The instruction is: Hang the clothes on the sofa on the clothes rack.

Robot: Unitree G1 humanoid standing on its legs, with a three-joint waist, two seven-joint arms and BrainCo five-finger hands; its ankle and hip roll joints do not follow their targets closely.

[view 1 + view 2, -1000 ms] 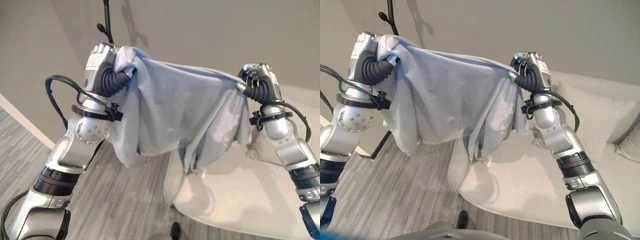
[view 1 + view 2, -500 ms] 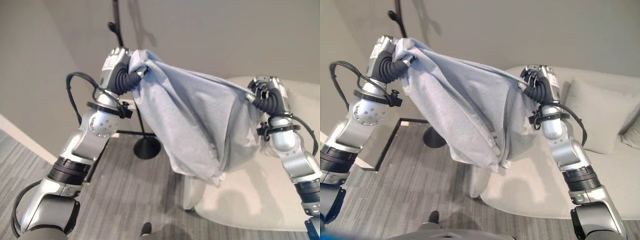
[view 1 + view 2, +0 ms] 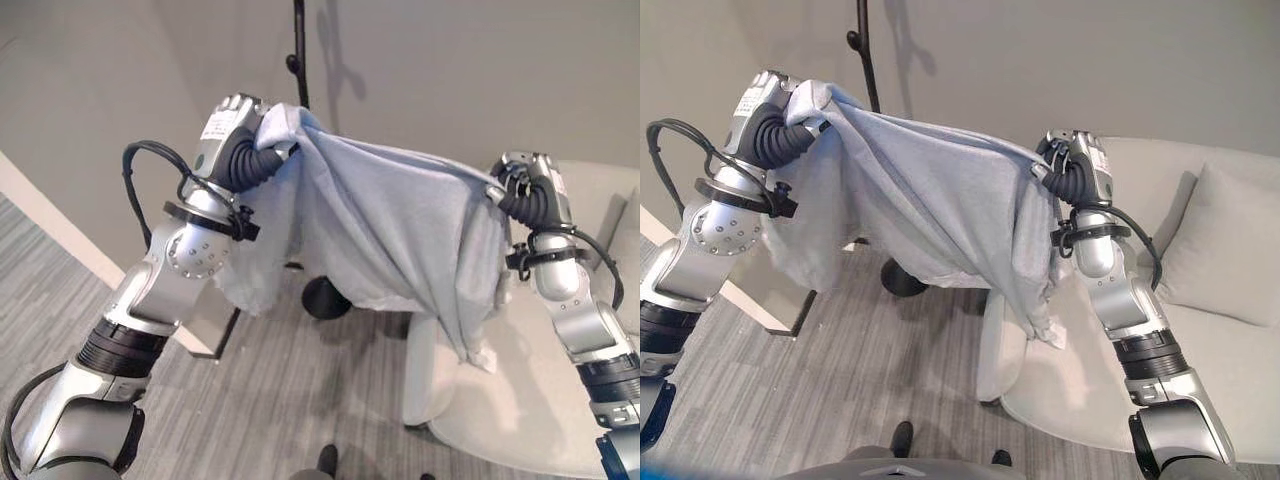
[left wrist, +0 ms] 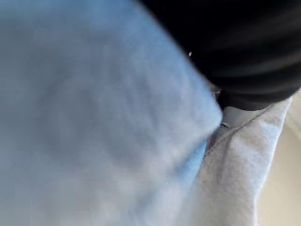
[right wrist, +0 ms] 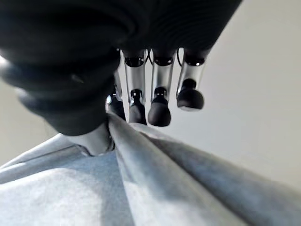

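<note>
Where garment (image 3: 390, 225) hides hands, right wrist shows pinch.

Soft, even indoor light throws a faint shadow of the thin black rack pole (image 3: 298, 55) on the far grey wall (image 3: 450, 70) (the left wrist view is heavily out of focus).

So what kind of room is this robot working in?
Likely a living room: a pale sofa with a cushion, a black clothes rack against the plain wall, and grey wood-look flooring.
</note>
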